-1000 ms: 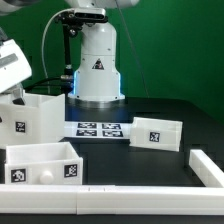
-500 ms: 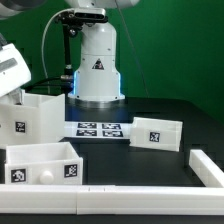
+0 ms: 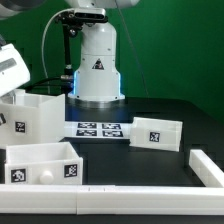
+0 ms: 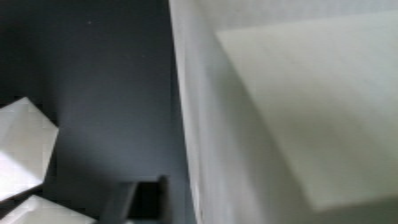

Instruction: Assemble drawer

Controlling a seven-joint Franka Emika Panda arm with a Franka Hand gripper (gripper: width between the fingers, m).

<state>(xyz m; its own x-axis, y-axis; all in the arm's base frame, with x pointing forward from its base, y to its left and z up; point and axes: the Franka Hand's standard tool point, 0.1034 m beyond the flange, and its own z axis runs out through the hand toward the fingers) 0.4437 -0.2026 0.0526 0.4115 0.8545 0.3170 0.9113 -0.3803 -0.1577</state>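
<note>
The drawer's box housing (image 3: 40,118) stands at the exterior view's left, slightly tilted. My gripper (image 3: 8,65) is above its left side, mostly cut off by the frame edge. In the wrist view the housing's white wall (image 4: 294,100) fills the right half of the frame. One dark finger (image 4: 150,198) lies against that wall and the other is hidden behind it, so the gripper (image 4: 187,205) straddles the wall. One knobbed tray (image 3: 40,163) sits in front of the housing. The second tray (image 3: 155,133) lies at the right.
The marker board (image 3: 98,129) lies flat in front of the arm's white base (image 3: 97,65). A long white bar (image 3: 130,195) runs along the table's front and turns back at the right (image 3: 205,165). Dark table surface shows between the trays.
The gripper dipped slightly. The housing has not moved, and a gripper finger now shows at the frame edge. The trays have not moved.
</note>
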